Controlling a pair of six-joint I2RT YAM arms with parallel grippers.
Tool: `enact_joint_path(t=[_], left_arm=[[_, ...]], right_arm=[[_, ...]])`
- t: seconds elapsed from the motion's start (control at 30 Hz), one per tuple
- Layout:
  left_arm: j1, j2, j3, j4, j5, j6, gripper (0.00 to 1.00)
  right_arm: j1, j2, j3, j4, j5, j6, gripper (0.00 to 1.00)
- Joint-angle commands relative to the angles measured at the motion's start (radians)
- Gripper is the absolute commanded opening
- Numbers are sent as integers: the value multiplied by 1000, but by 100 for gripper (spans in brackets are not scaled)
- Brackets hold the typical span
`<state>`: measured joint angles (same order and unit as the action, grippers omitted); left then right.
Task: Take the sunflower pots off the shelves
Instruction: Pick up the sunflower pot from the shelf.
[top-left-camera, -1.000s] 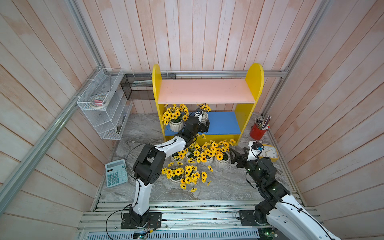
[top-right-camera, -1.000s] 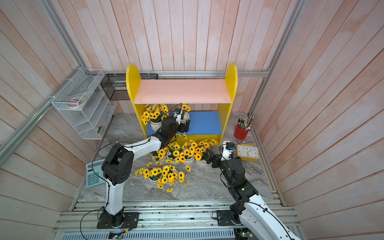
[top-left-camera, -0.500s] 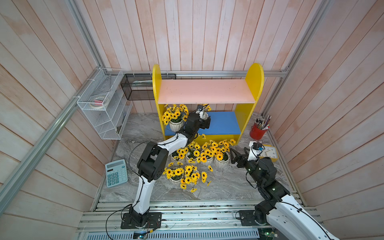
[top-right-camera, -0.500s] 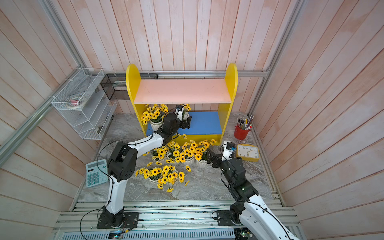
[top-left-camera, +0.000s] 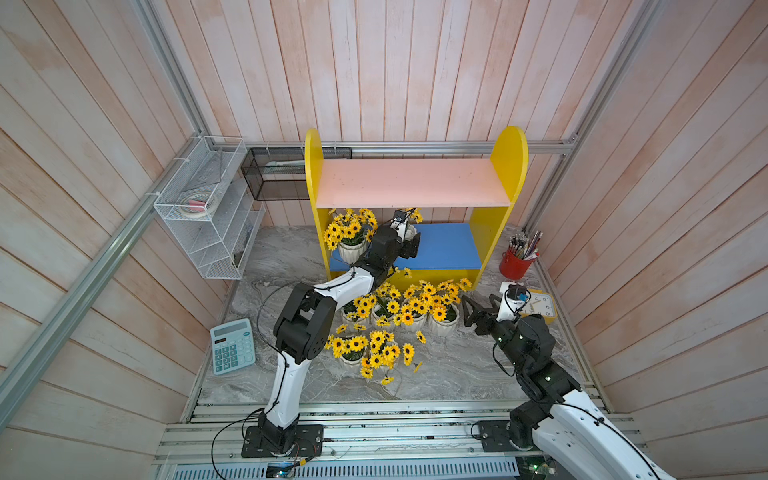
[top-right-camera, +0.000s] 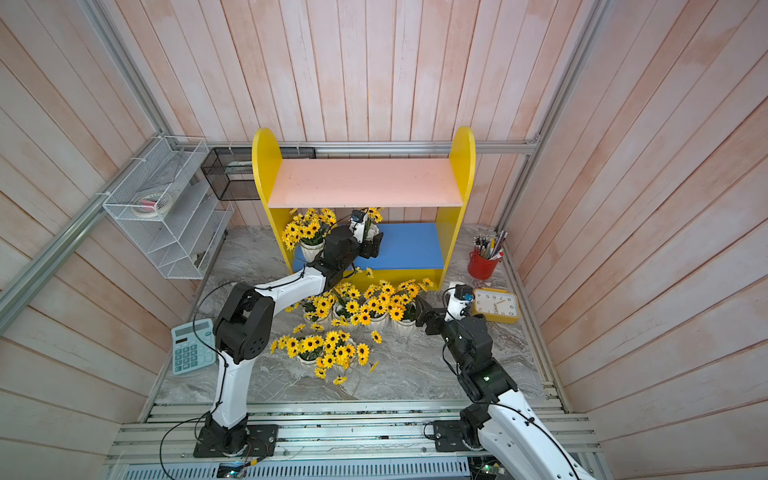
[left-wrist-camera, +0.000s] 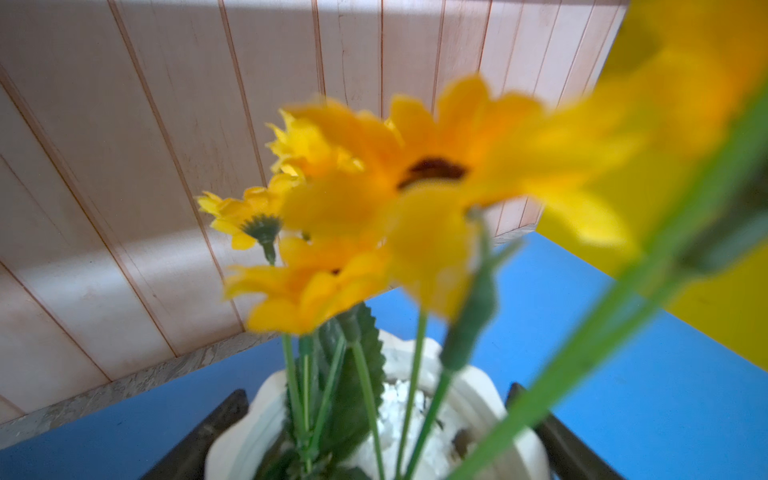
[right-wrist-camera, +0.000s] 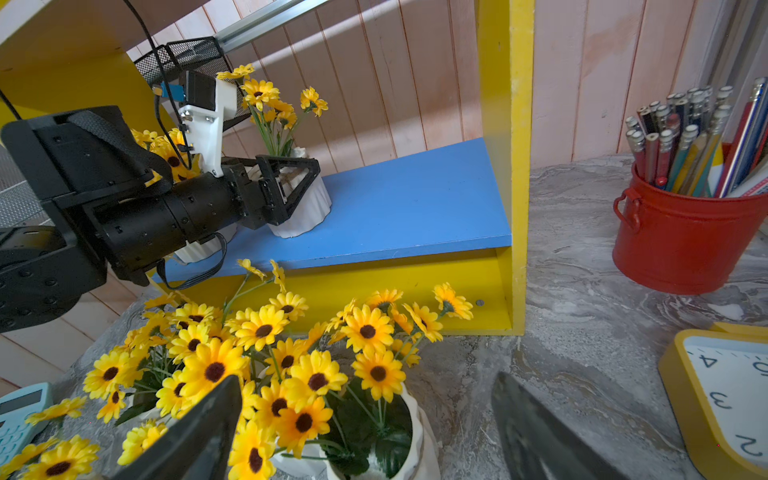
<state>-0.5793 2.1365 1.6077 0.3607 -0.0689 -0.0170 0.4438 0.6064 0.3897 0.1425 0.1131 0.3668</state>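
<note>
On the shelves' blue board (top-left-camera: 440, 249), a pot (top-left-camera: 351, 249) stands far left. The left gripper (left-wrist-camera: 380, 411) reaches under the pink board, below the blooms, and straddles a second pot (right-wrist-camera: 307, 212). Its jaws are wide; I cannot tell if they pinch. The other pots (top-left-camera: 409, 322) crowd the surface (top-left-camera: 449, 365). Just right of them, the right gripper (top-left-camera: 478, 309) is spread and empty.

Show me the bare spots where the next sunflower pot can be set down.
Free: grey marble tabletop between the front sunflower pots and the right arm; blue lower board between its two pots and the yellow side panel; the whole pink upper board. Crowded: the row of white ribbed pots before the yellow shelf unit.
</note>
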Motion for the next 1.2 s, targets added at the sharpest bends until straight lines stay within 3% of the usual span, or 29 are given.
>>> enact_joint_path(t=[0.0, 0.33, 0.93, 1.0, 1.17], left_arm=[[-15, -56, -44, -21, 68, 11, 0], [-81, -149, -121, 38, 17, 88, 0], [-157, -350, -178, 40, 21, 130, 0], [-191, -386, -194, 30, -2, 148, 0], [-288, -499, -297, 4, -82, 157, 0]], right_arm=[[-6, 5, 3, 12, 1, 10, 93], [-7, -3, 23, -14, 18, 8, 92], [-30, 3, 115, -91, 112, 12, 91], [-67, 29, 151, -109, 112, 22, 91], [-250, 85, 232, -128, -36, 70, 90]])
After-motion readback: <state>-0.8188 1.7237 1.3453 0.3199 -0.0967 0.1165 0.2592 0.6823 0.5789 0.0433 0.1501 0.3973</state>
